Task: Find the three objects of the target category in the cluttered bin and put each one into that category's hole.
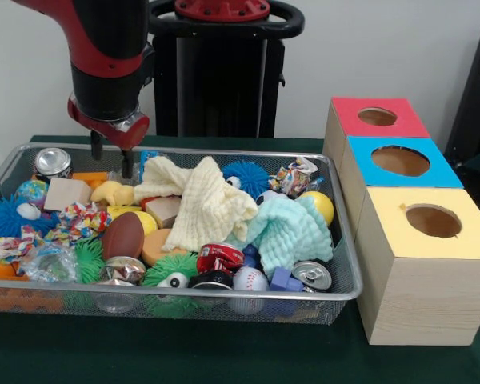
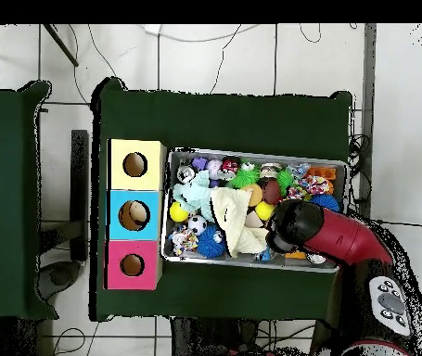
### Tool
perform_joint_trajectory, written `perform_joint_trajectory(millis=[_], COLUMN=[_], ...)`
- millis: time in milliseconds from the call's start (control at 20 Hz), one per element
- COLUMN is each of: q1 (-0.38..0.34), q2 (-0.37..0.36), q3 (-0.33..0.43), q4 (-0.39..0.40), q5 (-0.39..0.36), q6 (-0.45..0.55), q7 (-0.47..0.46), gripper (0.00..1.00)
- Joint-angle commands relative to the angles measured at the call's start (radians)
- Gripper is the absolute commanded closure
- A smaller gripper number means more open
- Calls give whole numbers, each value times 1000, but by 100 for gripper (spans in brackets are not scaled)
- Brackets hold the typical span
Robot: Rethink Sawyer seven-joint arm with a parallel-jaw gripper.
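My end effector (image 1: 111, 160) fingers apart, empty, above wire bin (image 1: 346, 282) far corner, beside silver can (image 1: 53, 162), yellow cloth (image 1: 202, 202) nearby.

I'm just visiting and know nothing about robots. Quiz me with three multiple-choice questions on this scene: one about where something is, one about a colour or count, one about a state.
1. Where is the gripper?
A. over the bin's far left part in the front view
B. over the yellow box
C. resting on the green cloth beside the boxes

2. What colour is the top of the middle box?
A. red
B. blue
C. yellow

3. How does the yellow cloth lie?
A. folded in a neat square
B. crumpled over other objects
C. hanging from the gripper

Answers: 1 A, it hangs above the wire bin there. 2 B, blue sits between red and yellow. 3 B, it drapes loosely across the pile.
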Motion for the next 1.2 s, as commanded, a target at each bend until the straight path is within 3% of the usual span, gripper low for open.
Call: perform_joint_trajectory(millis=[50,800,1200], q1=[-16,-42,-37], q2=[61,107,76], q3=[61,81,60], q4=[6,61,116], q5=[47,55,54], q6=[-74,-207,-234], q7=[169,183,188], gripper=[0,0,0])
